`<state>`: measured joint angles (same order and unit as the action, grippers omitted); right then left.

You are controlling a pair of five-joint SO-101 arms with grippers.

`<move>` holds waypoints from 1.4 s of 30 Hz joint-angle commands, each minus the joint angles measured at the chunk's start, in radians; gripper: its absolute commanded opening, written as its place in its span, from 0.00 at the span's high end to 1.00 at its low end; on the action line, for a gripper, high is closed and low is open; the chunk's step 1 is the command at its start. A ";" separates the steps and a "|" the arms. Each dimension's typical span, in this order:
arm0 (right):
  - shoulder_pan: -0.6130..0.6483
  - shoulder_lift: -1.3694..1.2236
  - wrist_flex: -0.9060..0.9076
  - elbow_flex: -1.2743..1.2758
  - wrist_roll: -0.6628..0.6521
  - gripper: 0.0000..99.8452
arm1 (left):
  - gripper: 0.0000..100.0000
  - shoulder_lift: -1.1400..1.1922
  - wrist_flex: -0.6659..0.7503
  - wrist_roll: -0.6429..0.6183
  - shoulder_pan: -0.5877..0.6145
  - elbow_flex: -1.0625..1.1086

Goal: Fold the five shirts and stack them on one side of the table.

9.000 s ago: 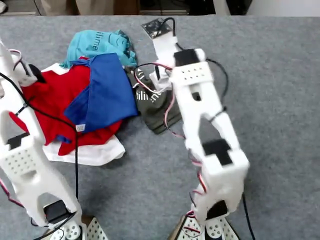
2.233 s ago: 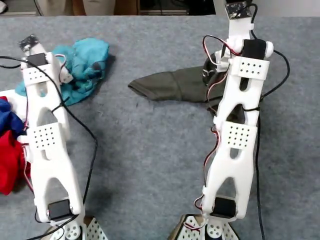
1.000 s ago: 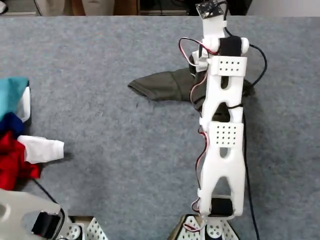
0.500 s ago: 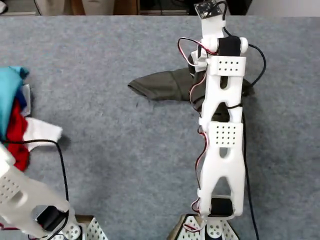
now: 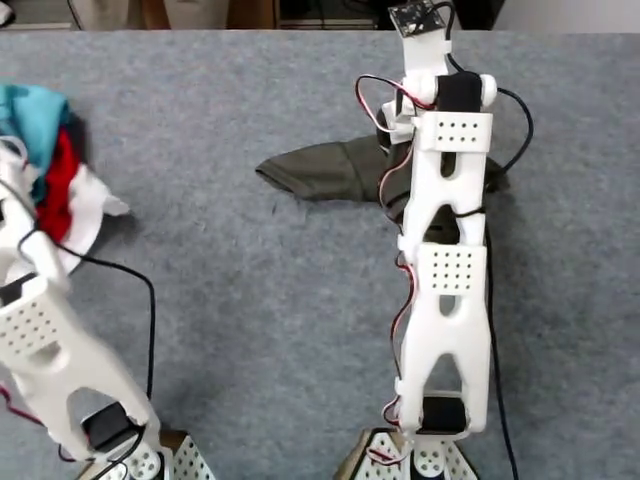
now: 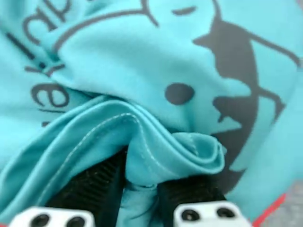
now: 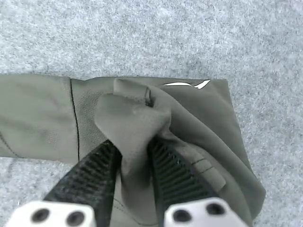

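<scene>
Between the ribbed black fingers [image 7: 92, 175] of the right gripper [image 7: 132, 149], a pinched-up fold of the olive shirt [image 7: 42, 118], clamped tight from both sides. Otherwise lying flat on the grey table [image 5: 250, 330], in the far half, right of centre. Long axis left to right: narrow end pointing left, wider bulk off to the right and partly hidden beneath the right arm [image 5: 445, 270]. That arm stretched straight out from the near edge toward the far one, crossing the shirt at right angles. Thin white mark [image 7: 177, 84] on the cloth just beside the pinched fold, at the shirt's edge.

Between the fingers [image 6: 94, 182] of the left gripper [image 6: 142, 177], likewise closed, a bunched, stitched hem of the teal shirt [image 6: 142, 71], dark print spread across the cloth beyond.

Seen from above, at the far left edge of the table, a heap: teal on the far side, red shirt [image 5: 62, 190] in the middle, white shirt [image 5: 90, 215] on the near and right side, one white corner poking right onto the grey. All crumpled, touching and overlapping; long axis of each impossible to tell. Left arm [image 5: 40, 340] rising from the near left corner and leaning over the heap, with a black cable [image 5: 151, 340] looping beside it. Heap and olive shirt well apart.
</scene>
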<state>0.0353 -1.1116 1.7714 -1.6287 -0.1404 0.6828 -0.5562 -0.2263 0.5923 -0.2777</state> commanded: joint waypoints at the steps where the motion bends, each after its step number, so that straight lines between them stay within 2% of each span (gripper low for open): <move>1: 0.007 0.090 0.017 -0.027 -0.008 1.00 | 0.93 0.062 -0.041 -0.003 -0.160 -0.130; 3: 0.005 0.091 0.017 -0.038 -0.006 1.00 | 0.93 0.090 -0.120 -0.008 -0.183 -0.216; 5: -0.004 0.094 0.017 -0.039 -0.005 0.99 | 0.91 0.097 -0.269 -0.009 -0.176 -0.315; 9: -0.019 0.137 0.017 -0.025 -0.008 0.98 | 0.79 0.108 -0.597 -0.071 -0.127 -0.571; 14: -0.024 0.214 0.017 -0.025 -0.009 0.78 | 0.76 0.099 -0.898 -0.071 -0.051 -0.824; 18: -0.036 0.277 0.017 -0.025 -0.009 0.64 | 0.74 0.099 -1.191 0.055 -0.009 -1.065; 22: -0.053 0.394 0.017 0.056 -0.009 0.63 | 0.74 0.073 -1.206 0.069 0.061 -1.100; 26: -0.059 0.562 0.017 0.305 -0.012 0.63 | 0.74 -0.004 -1.206 0.071 0.112 -1.014; 29: -0.047 0.702 0.015 0.564 -0.064 0.64 | 0.74 -0.104 -1.206 0.074 0.135 -0.890; 34: -0.045 0.877 -0.006 0.912 -0.120 0.75 | 0.74 -0.390 -1.206 0.078 0.132 -0.506; 38: -0.068 0.883 -0.103 1.124 -0.187 0.85 | 0.74 -0.657 -1.203 0.098 0.032 -0.173; 42: -0.096 0.839 -0.265 1.279 -0.201 0.85 | 0.74 -0.851 -1.175 0.098 -0.123 0.097</move>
<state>-0.0261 -0.2892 1.6195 -0.4304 -0.3276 -0.0015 -1.7499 -0.1358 0.5616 -0.3636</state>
